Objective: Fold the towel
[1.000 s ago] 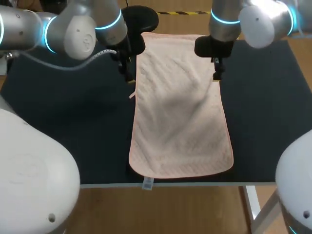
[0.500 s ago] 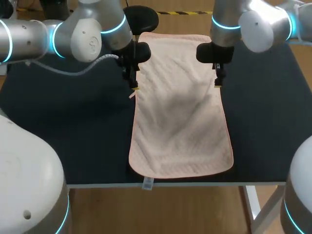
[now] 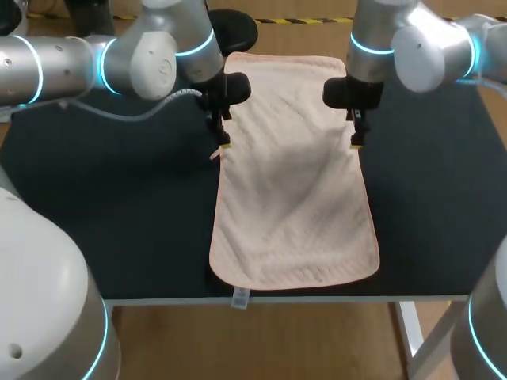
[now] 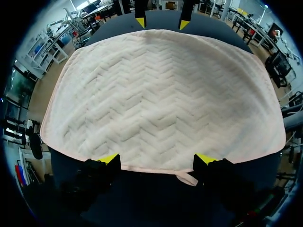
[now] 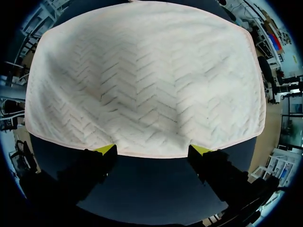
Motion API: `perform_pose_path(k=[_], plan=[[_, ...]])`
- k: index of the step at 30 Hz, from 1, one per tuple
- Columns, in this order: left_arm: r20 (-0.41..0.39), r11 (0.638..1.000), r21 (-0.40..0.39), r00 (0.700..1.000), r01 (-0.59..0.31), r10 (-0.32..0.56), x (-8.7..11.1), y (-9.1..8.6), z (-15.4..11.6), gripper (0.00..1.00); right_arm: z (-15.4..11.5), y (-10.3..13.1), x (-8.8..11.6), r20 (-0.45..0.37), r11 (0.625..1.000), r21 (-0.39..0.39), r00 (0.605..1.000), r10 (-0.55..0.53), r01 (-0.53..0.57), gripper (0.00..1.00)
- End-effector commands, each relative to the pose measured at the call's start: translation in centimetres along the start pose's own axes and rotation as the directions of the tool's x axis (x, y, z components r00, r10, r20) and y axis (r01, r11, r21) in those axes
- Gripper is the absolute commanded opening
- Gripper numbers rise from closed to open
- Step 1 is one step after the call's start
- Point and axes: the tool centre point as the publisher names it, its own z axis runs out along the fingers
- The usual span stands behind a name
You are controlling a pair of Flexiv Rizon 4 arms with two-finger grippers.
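On table [image 3: 95,206], towel [image 3: 293,182] lengthwise front-to-back

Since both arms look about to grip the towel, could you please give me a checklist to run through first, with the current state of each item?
1. The towel lies spread flat on the table: ok, only shallow wrinkles.
2. The left gripper is open, both tips at the towel's left long hem: ok.
3. The right gripper is open, both tips at the right long hem: ok.
4. The two grippers stand opposite each other across the towel: ok.
5. The fingertips are low enough to catch the hem when they close: cannot tell.
6. Nothing hangs off the table: not ok, the towel's tag hangs over the front edge.
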Motion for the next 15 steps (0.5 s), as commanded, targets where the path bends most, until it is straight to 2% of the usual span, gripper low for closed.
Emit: perform_pose_path(k=[1,15], plan=[[-0.019,1.000,0.001,1.000,-0.020,0.020,-0.7,-0.3,1.1,1.00,0.3,0.0,-0.6,-0.015,1.000,0.001,1.000,-0.003,0.003,1.00],[-0.068,1.000,0.001,0.998,-0.010,0.010,-0.1,-0.5,2.5,1.00,1.1,-0.2,-0.6,-0.035,1.000,-0.005,0.999,-0.008,0.008,1.00]])
